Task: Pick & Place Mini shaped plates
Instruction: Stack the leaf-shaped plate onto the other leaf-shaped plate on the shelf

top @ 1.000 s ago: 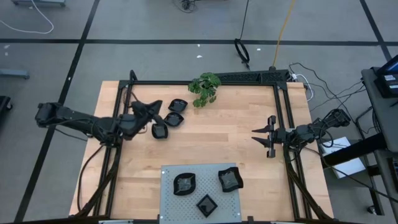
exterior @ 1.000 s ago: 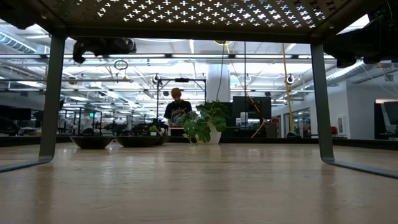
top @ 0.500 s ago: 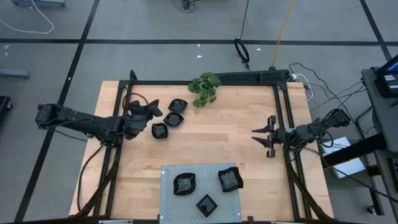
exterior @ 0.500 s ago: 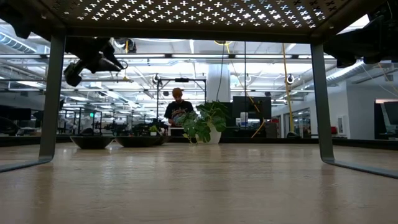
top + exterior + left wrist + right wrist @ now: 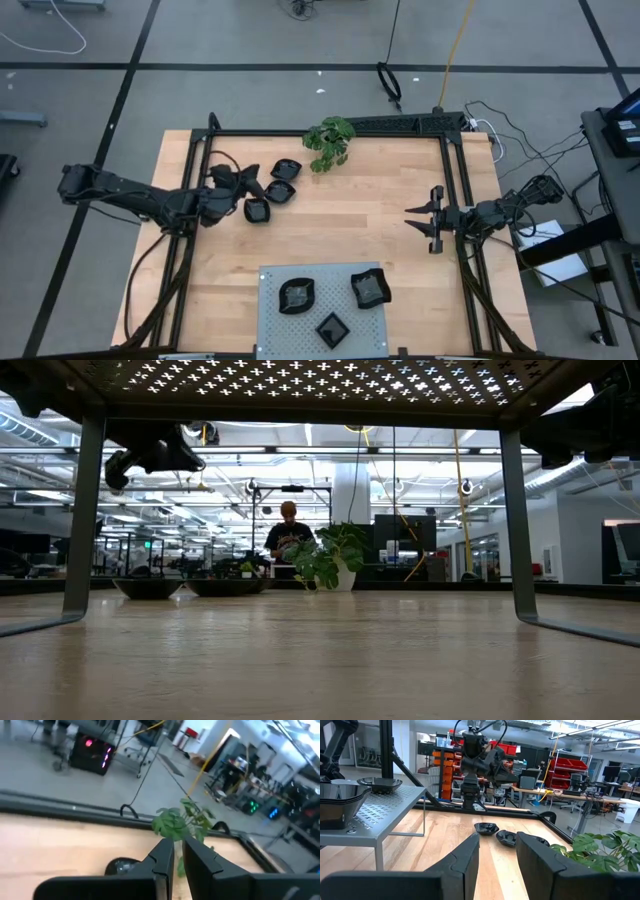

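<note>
Left gripper (image 5: 256, 187) above three plates (image 5: 279, 190) near desk's far-left corner, fingers nearly closed, empty. Right gripper (image 5: 424, 219) at right edge, fingers apart, empty.

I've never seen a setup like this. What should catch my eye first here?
Probably the two dark arms reaching in from either side of the wooden table. The left gripper hovers over three small black plates near a green plant at the far edge. Three more black plates sit on a grey perforated stand at the near edge, while the right gripper waits at the right side.
</note>
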